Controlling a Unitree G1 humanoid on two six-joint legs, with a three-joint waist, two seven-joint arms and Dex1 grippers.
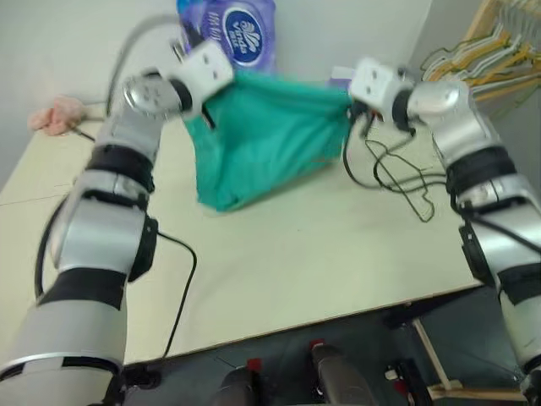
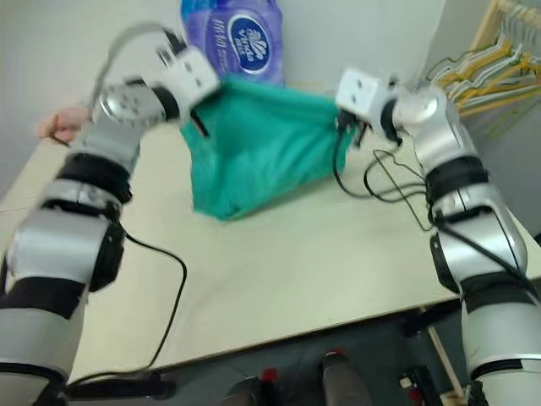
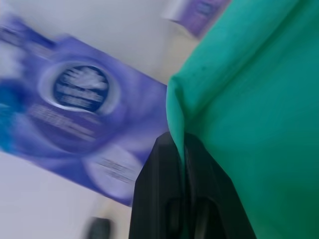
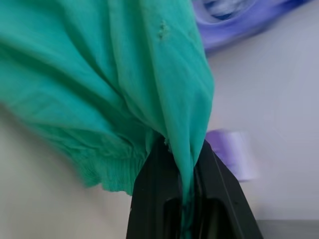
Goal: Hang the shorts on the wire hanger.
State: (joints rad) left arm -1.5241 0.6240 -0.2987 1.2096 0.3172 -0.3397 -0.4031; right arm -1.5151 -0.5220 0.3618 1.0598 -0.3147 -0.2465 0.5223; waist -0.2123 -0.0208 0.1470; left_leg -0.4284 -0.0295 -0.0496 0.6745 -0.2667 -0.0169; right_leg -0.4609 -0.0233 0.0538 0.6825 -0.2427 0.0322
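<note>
head views took in the whole cream table (image 1: pixel 279 262), with the shorts (image 1: pixel 266 139) stretched in the air between the two raised arms, their lower edge sagging to touch the tabletop. the left gripper (image 3: pixel 183 149) pinched one upper corner and the right gripper (image 4: pixel 185 164) pinched the other; from the head the fingertips themselves were hidden behind the white wrist housings and the cloth. left wrist view showed what the head could not: the two black fingers (image 3: pixel 159 179) pressed together on a thin fold of teal fabric. right wrist view showed the same for the other side, fingers (image 4: pixel 154 184) closed on a bunched twist of the shorts, with the gathered waistband hanging beside them.

behind the shorts a purple tissue pack (image 1: pixel 228 34) stood against the pale wall; a smaller purple packet (image 4: pixel 232 152) showed blurred past the right gripper. the wire hanger (image 1: pixel 406 182) lay flat on the table to the right of the shorts, under the right forearm, untouched by the cloth. a pink cloth lump (image 1: pixel 55 114) sat at the table's far left edge. at the far right a wooden rack (image 1: pixel 499 42) held a row of hangers. black cables trailed across the table from both arms.
</note>
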